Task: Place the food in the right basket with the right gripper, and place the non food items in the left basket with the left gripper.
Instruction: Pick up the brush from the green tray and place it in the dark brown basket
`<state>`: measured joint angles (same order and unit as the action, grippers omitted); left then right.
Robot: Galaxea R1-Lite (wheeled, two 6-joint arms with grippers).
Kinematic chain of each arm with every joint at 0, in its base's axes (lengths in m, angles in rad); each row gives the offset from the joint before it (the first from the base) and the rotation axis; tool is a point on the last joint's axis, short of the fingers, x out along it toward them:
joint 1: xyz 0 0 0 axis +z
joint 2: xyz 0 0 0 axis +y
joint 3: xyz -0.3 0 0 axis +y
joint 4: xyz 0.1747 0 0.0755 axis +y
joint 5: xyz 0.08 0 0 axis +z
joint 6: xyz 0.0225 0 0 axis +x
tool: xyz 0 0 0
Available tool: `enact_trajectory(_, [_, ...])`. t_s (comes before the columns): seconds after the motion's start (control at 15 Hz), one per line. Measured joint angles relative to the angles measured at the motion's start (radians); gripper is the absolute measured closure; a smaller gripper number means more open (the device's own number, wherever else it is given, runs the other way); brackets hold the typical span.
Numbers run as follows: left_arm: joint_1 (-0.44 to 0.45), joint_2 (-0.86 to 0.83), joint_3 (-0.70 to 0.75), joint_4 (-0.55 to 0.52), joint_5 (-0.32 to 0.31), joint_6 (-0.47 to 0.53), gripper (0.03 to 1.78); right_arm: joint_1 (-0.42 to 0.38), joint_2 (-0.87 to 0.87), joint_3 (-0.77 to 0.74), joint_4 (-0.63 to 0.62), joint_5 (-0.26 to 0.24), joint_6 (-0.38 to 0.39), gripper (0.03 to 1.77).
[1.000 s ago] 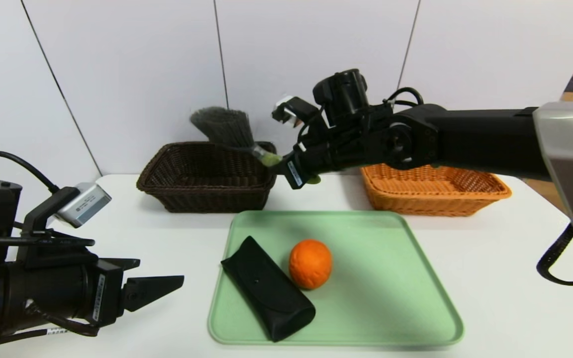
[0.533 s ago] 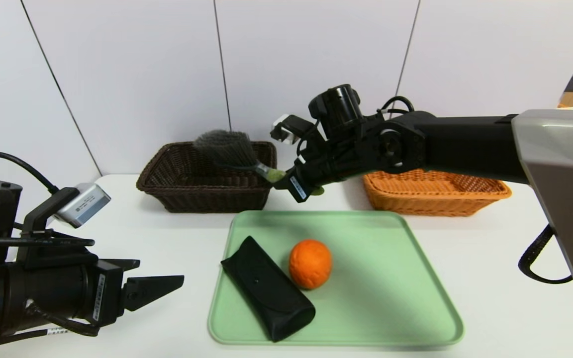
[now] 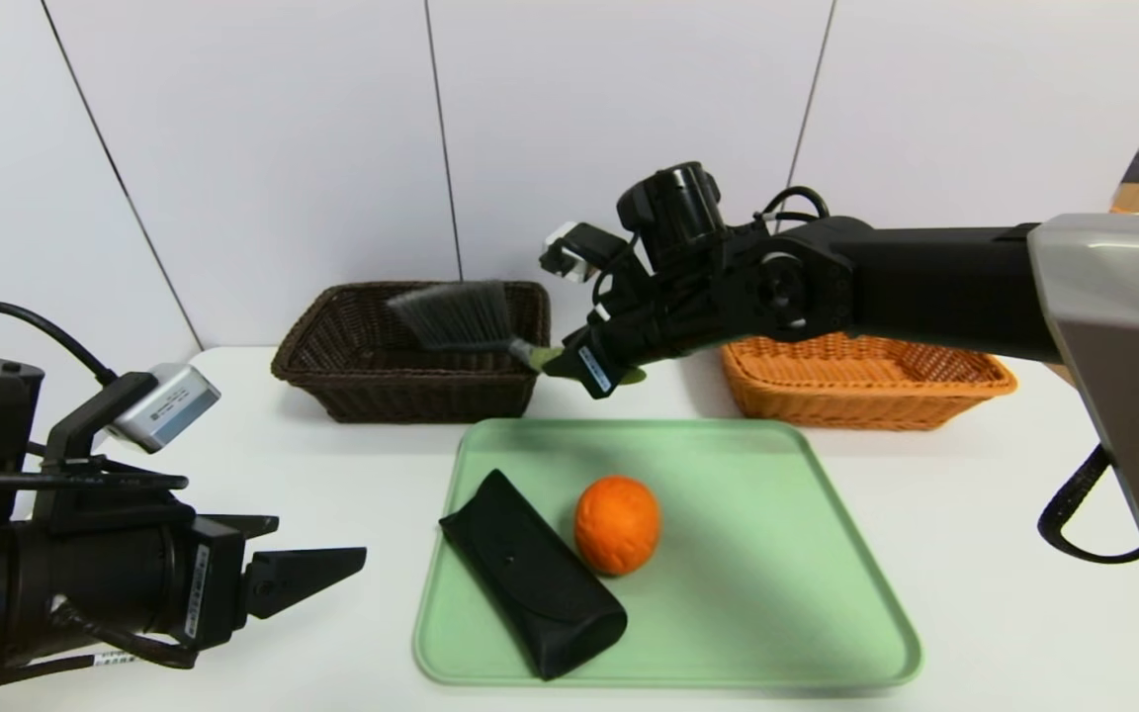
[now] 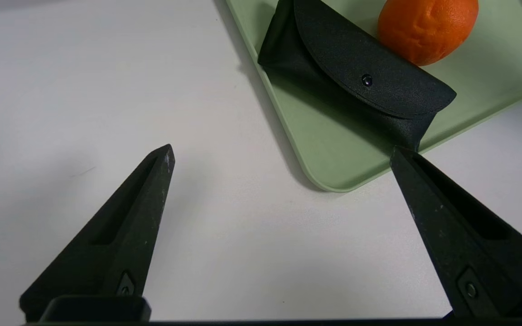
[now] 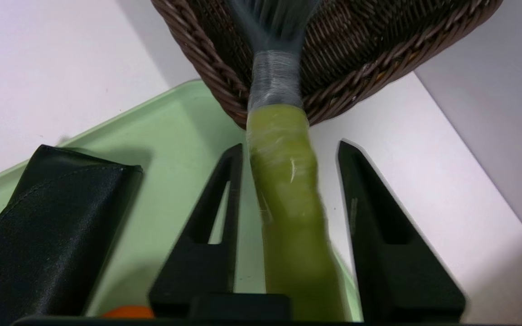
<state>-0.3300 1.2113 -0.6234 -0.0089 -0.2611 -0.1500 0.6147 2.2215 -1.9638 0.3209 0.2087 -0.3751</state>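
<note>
Head view: right gripper [image 3: 569, 363] at the dark left basket's [image 3: 332, 376] right rim, brush [image 3: 461, 318] bristles over the interior, long axis crossing the rim. Right wrist view: fingers [image 5: 215, 213] spread, clear of the green handle [image 5: 288, 190]. Left wrist view: left gripper [image 4: 283, 156] spread at the tray's [image 4: 333, 149] near-left corner.

A dimpled orange fruit [image 3: 617, 525] and plain black case [image 3: 533, 574] lie on a pale green tray [image 3: 777, 554]. The brush [image 3: 471, 321] has grey bristles and a green handle. Woven baskets: dark brown [image 3: 372, 381], light orange-tan [image 3: 856, 391].
</note>
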Motion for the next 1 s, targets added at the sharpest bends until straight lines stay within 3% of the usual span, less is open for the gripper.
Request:
enact_trajectory(0.27, [0.000, 0.000, -0.002, 0.000, 0.000, 0.000, 0.12, 0.000, 0.000, 0.000, -0.003, 0.000, -0.003, 0.66])
enact_trajectory(0.47, [0.000, 0.000, -0.003, 0.000, 0.000, 0.001, 0.12, -0.001, -0.005, 0.000, -0.006, 0.000, -0.003, 0.47])
enact_trajectory(1.0, [0.000, -0.003, -0.004, -0.004, 0.000, 0.001, 0.12, -0.041, -0.063, 0.000, -0.090, 0.003, 0.013, 0.23])
